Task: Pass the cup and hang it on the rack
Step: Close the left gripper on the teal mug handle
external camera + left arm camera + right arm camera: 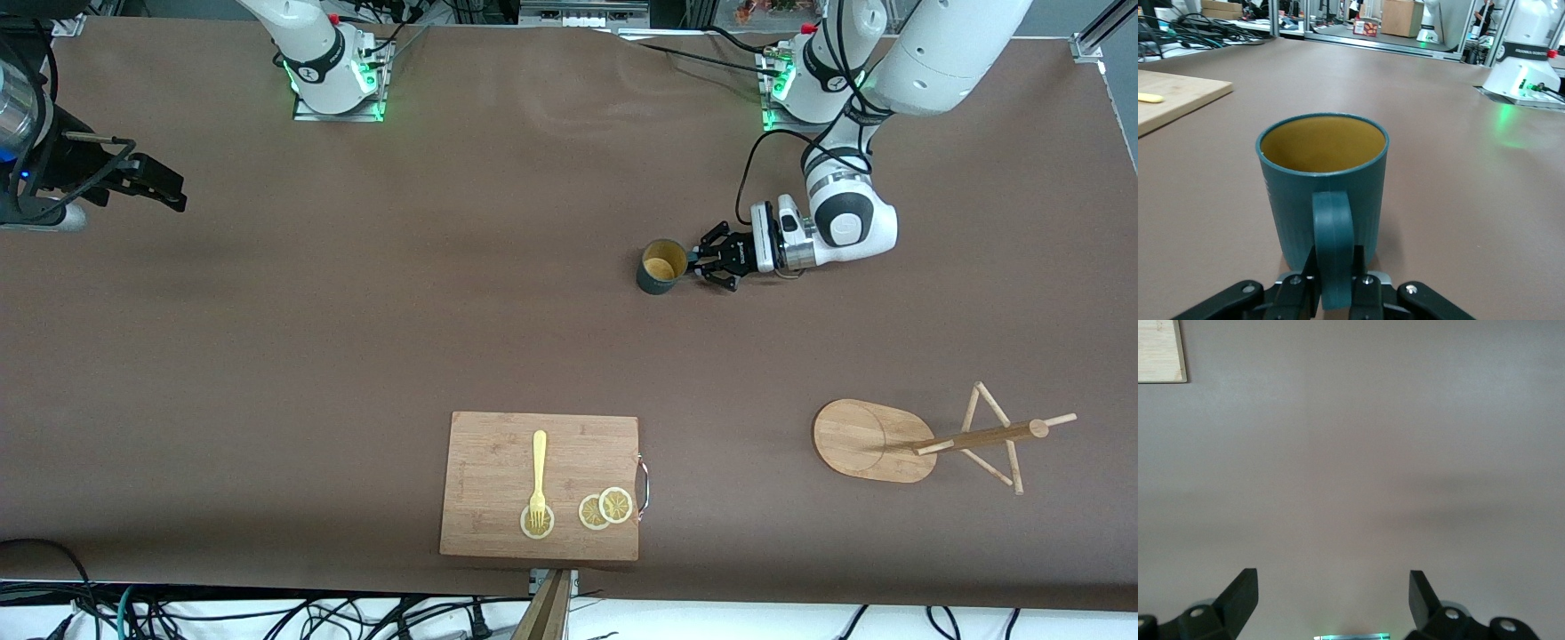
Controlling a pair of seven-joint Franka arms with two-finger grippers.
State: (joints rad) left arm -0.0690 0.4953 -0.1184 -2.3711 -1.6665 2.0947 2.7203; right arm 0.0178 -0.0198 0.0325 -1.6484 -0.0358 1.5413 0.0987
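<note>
right gripper [164, 188] up over the table's right-arm end, waiting, fingers [1241, 593] spread wide, holding nothing. cup [662, 266] upright on table [356, 311], mid-table toward the left arm's end. left gripper [702, 262] low beside cup, clamped on its handle [1333, 247]. rack [925, 440] nearer the front camera, well apart.

Brown-covered table [373, 293], cables on the floor [267, 618], cluttered benches [1211, 20]

Cup [662, 266]: dark teal, yellow interior, upright on the table, mid-width, nearer the robot-base edge, handle [1333, 247] clamped. Rack [876, 439]: light bamboo, oval base, post and pegs, near the camera-side edge at the left arm's end.
</note>
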